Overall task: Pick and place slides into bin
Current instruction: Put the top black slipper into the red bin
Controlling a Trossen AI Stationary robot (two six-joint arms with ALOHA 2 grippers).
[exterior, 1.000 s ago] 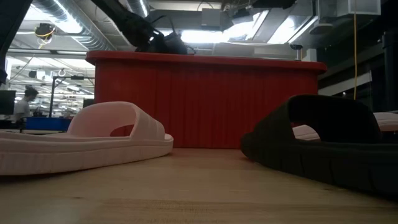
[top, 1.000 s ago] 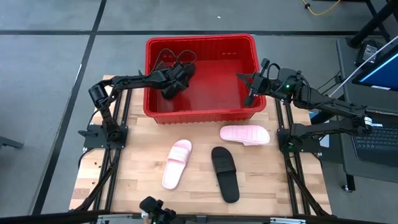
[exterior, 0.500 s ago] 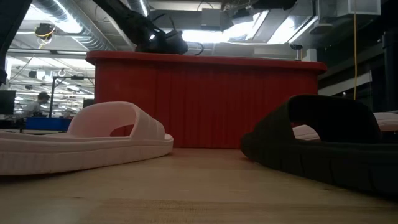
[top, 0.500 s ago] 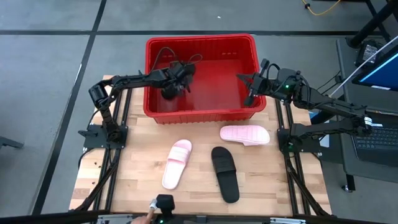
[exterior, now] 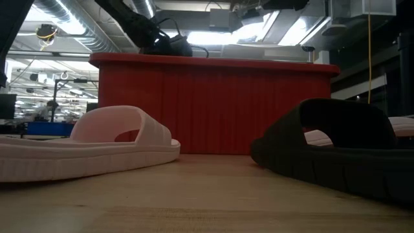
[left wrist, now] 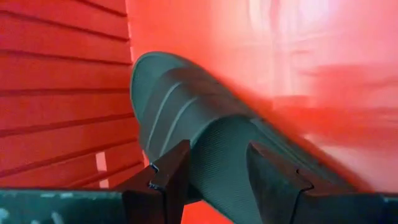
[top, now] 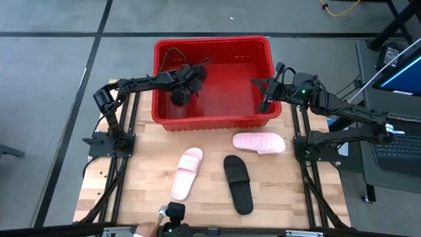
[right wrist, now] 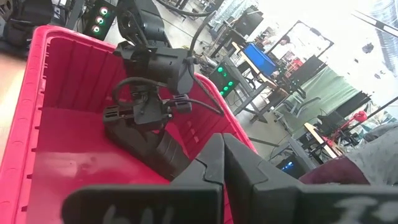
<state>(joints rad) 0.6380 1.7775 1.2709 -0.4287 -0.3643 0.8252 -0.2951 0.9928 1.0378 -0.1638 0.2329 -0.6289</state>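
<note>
Inside the bin (top: 212, 46), the left hand (left wrist: 214, 180) grasps a black slide (left wrist: 199, 130); its wrist view shows the fingers (left wrist: 166, 177) straddling it

No readable text, label, brand, number or sign is showing in any of the views. Nothing legible is appearing on the red bin (top: 212, 45), on the slides (top: 237, 183), or around either gripper. A monitor (right wrist: 260, 59) far beyond the right gripper (right wrist: 222, 163) is glowing blue, and its content is coming through too small to read.
</note>
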